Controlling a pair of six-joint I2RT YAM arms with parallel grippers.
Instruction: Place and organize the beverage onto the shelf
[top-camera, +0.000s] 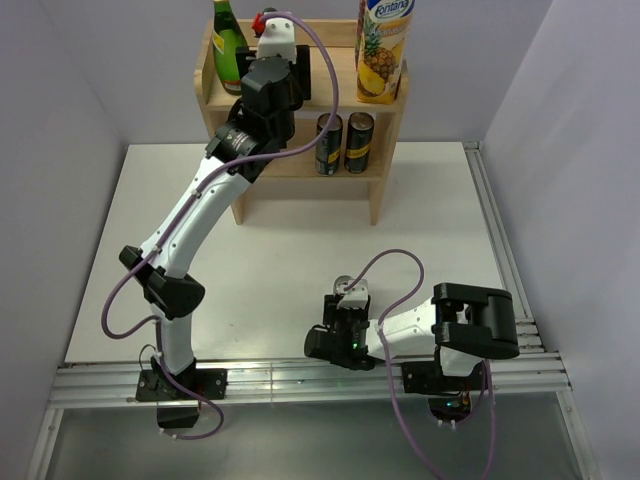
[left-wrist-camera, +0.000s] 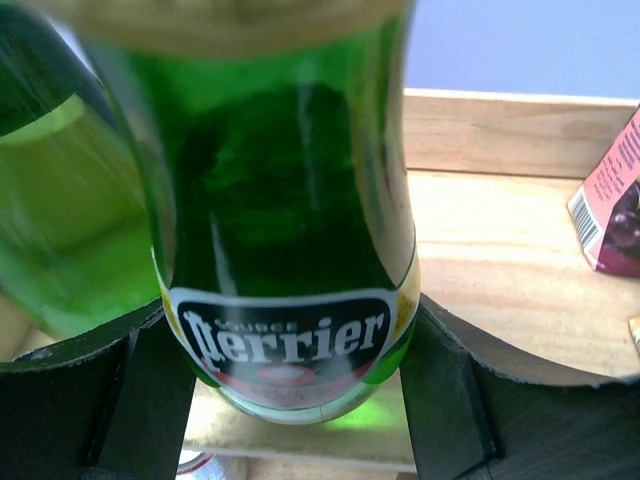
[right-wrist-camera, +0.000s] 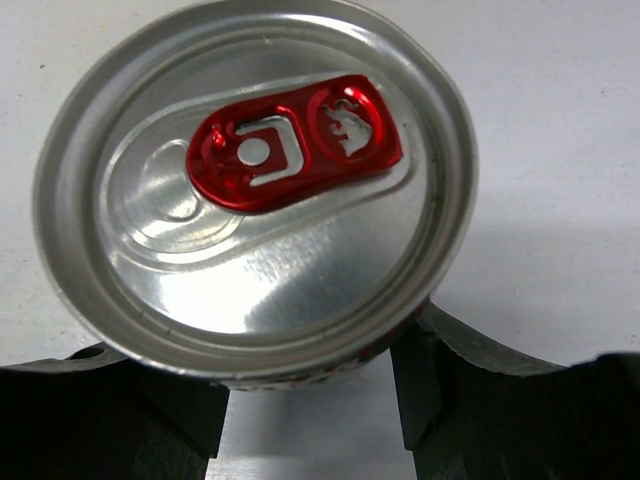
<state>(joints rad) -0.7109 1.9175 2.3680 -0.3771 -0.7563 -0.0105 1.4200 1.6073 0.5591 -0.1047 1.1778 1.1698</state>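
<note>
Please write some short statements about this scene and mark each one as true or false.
1. The left fingers hold a green Perrier bottle. True.
2. The right fingers hold a carton. False: they hold a can with a red tab.
3. Two dark cans stand on the lower tier of the shelf. True.
4. The pineapple juice carton lies on the table. False: it stands upright on the shelf's top board.
</note>
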